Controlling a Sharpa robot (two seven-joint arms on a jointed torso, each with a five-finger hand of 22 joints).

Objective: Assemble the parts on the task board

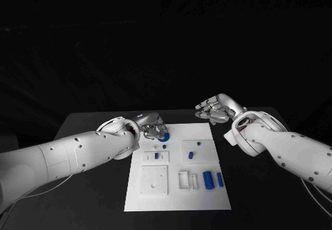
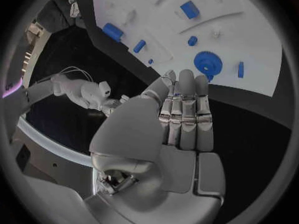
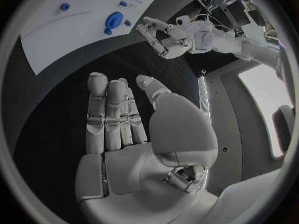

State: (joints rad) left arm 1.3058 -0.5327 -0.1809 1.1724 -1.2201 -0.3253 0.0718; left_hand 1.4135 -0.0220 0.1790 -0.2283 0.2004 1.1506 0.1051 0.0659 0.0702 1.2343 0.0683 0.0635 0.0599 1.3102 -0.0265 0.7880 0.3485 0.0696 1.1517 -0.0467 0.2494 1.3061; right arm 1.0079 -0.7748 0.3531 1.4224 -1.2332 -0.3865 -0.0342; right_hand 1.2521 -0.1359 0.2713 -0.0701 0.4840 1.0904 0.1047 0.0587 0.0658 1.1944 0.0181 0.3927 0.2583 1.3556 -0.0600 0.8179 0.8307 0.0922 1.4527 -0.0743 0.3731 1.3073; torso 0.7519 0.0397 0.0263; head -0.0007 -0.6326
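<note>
The left hand [image 1: 153, 126] held nothing, its fingers [image 2: 187, 109] straight and close together, poised over the upper left corner of the white task board [image 1: 207, 196] just above a blue gear [image 1: 160, 138]. The right hand [image 1: 216, 111] hung released too, fingers [image 3: 109, 112] extended, over the dark surface [image 1: 90, 129] by the board's upper right corner. Other blue parts [image 1: 208, 180] lay lower right on the board.

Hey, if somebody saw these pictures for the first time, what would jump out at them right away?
First, the white rectangular task board in the middle of the black table, dotted with small blue parts. A round blue toothed gear lies at its far edge, just beyond the fingers of the silver left hand. The silver right hand hangs open past the board's far right corner, holding nothing.
</note>
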